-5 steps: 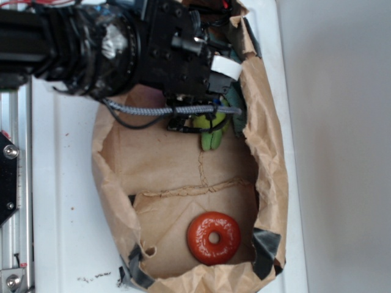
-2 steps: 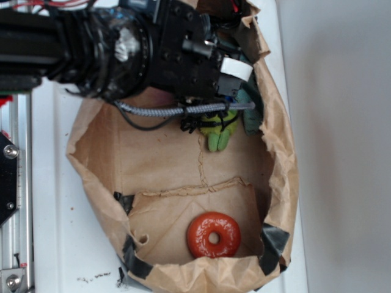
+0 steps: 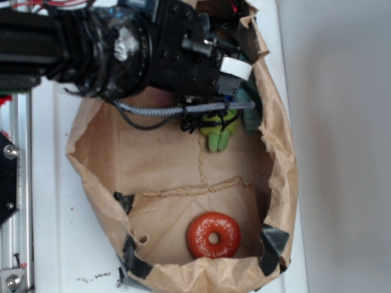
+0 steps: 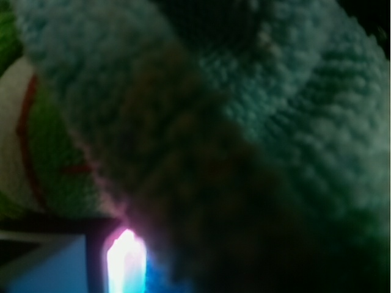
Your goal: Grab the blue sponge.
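In the exterior view my black arm reaches into the top of a brown paper bag [image 3: 278, 183]. The gripper [image 3: 231, 101] is down against the bag's far right corner, its fingers hidden under the wrist. A green plush frog [image 3: 219, 131] lies just below it and a pale teal terry cloth [image 3: 250, 113] sits to its right. The blue sponge is hidden in this view. The wrist view is pressed close against the teal cloth [image 4: 293, 104], with the frog [image 4: 43, 152] at the left. A blurred bright-blue patch [image 4: 160, 278] beside a glare spot shows at the bottom edge; I cannot tell if it is the sponge.
A red doughnut [image 3: 213, 236] lies in the near end of the bag. The bag's crumpled walls rise all round, with black tape [image 3: 272, 241] at its corners. A metal rail [image 3: 15, 201] runs down the left side of the white table.
Since one second ago the arm has shifted slightly right and the bag's walls have spread outward, the frog moving right with them. Over the last half second nothing visibly moved.
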{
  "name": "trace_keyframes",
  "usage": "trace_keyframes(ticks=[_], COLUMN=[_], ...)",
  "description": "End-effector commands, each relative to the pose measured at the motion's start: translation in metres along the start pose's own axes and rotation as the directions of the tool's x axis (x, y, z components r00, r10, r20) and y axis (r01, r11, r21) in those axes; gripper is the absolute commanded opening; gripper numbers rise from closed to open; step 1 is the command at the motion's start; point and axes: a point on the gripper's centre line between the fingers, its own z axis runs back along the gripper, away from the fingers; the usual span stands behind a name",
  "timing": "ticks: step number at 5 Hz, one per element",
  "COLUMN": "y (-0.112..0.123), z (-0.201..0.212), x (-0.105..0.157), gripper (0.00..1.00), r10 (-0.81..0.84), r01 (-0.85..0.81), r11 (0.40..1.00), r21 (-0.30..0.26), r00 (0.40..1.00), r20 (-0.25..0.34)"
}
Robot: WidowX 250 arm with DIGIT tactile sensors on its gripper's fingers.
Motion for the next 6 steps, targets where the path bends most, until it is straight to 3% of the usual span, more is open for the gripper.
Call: trace_keyframes(ticks=[1, 2, 3, 4, 5, 6], y=[0.022, 0.017, 0.0, -0.006, -0.001, -0.004], z=[0.061, 0.099, 0.127, 0.156, 0.174, 0.18], x=[-0.022, -0.022, -0.011, -0.004, 0.006, 0.011], gripper=[0.0, 0.0, 0.0, 0.0, 0.0, 0.0], r10=[-0.061, -0.11, -0.146, -0.144, -0.163, -0.185], r01=[0.06, 0.107, 0.143, 0.143, 0.159, 0.183], r11=[0.996, 0.99, 0.987, 0.986, 0.98, 0.979], r21=[-0.059, -0.09, -0.077, -0.084, -0.121, -0.093], r00=[0.998, 0.994, 0.989, 0.99, 0.986, 0.983], r20=[-0.015, -0.025, -0.035, -0.002, -0.023, -0.015])
